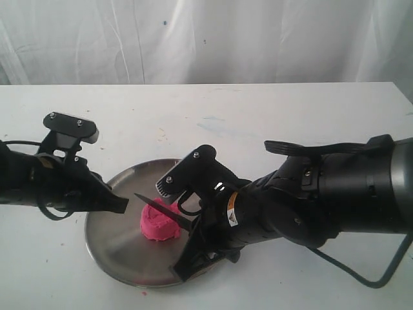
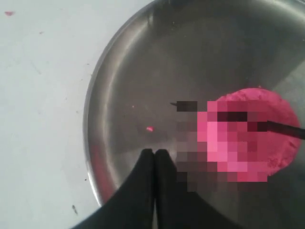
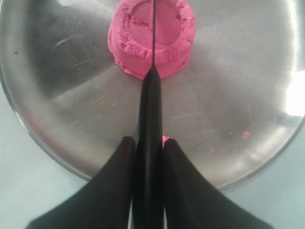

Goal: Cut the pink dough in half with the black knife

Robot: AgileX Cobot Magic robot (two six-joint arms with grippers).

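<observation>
The pink dough (image 1: 159, 225) (image 3: 151, 37) (image 2: 248, 136) is one round puck lying in the middle of the steel plate (image 1: 116, 242) (image 3: 62, 86) (image 2: 143, 71). My right gripper (image 1: 192, 224) (image 3: 148, 140) is shut on the handle of the black knife (image 1: 155, 204) (image 3: 151, 109). Its blade lies across the middle of the dough's top, tip past the far side. My left gripper (image 1: 122, 205) (image 2: 155, 151) is shut and holds nothing, hovering over the plate's left part, a short way from the dough.
The plate rests on a white table (image 1: 258, 116) near its front edge. Tiny pink crumbs (image 3: 246, 135) (image 2: 149, 129) dot the plate. A white curtain (image 1: 206, 39) hangs behind the table.
</observation>
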